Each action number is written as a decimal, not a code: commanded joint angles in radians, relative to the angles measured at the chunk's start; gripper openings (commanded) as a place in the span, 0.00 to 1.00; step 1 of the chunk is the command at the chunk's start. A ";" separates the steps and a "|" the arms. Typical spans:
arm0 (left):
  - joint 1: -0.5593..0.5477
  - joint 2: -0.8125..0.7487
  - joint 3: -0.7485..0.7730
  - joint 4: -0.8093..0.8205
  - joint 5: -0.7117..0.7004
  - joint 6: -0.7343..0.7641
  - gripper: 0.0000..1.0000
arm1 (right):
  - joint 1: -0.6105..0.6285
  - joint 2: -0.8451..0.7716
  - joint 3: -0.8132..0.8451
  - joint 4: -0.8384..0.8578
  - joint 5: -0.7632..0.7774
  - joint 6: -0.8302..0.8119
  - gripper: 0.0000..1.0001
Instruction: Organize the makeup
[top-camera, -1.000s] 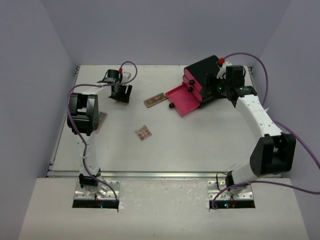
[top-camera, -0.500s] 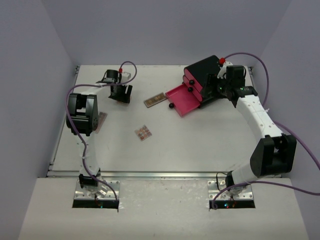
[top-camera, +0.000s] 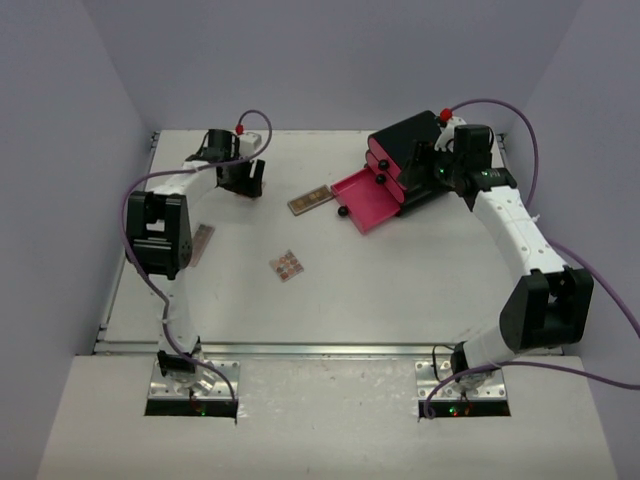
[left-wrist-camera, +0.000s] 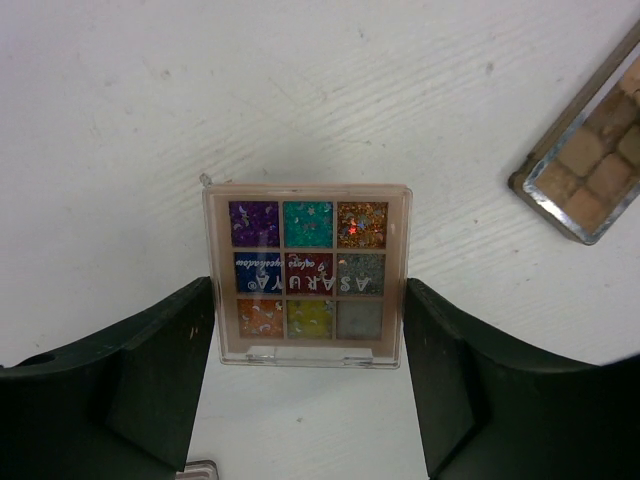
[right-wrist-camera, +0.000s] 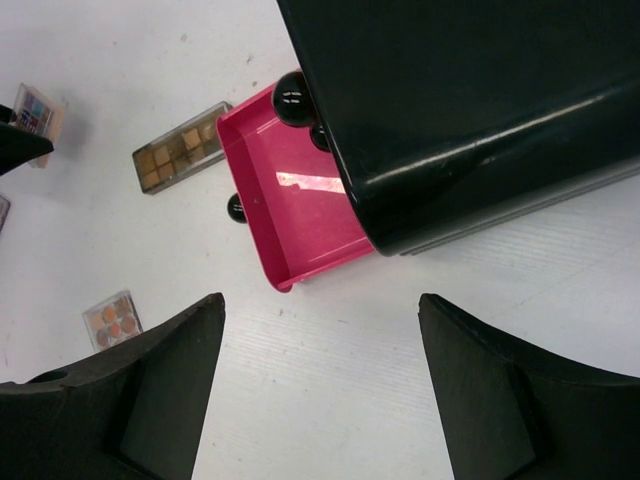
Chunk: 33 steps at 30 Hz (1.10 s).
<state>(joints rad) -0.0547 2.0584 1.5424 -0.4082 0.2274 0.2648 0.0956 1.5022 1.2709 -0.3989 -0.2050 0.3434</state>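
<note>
A small square eyeshadow palette (left-wrist-camera: 306, 270) with nine coloured pans sits between my left gripper's fingers (left-wrist-camera: 165, 370), which press on its two sides. That left gripper (top-camera: 240, 182) is at the back left of the table, shut on the palette. A long palette of brown pans (top-camera: 309, 200) lies just to its right. Further forward, near the table's middle, lies a small palette of reddish pans (top-camera: 287, 266). My right gripper (right-wrist-camera: 320, 320) stands open with nothing in it, over bare table beside the black box (top-camera: 405, 150).
The black box's lowest pink drawer (top-camera: 365, 200) is pulled out toward the table's middle and shows nothing inside (right-wrist-camera: 300, 200). Another flat palette (top-camera: 203, 240) lies by my left arm's elbow. Walls close in the table on three sides.
My left arm has swung and its gripper has shifted a little toward the back of the table with the colourful palette. The right arm has stayed put.
</note>
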 joint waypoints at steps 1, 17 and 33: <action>-0.042 -0.095 0.095 0.001 0.054 0.004 0.11 | 0.007 0.023 0.065 0.032 -0.037 0.010 0.79; -0.408 0.075 0.403 -0.050 0.075 0.052 0.13 | 0.004 0.060 0.068 0.034 -0.042 -0.013 0.80; -0.444 0.220 0.406 0.157 0.097 0.076 0.12 | 0.003 -0.016 0.054 0.005 0.007 -0.048 0.81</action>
<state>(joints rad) -0.4905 2.2734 1.9167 -0.3842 0.3134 0.3239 0.0958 1.5374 1.3113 -0.4042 -0.2170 0.3186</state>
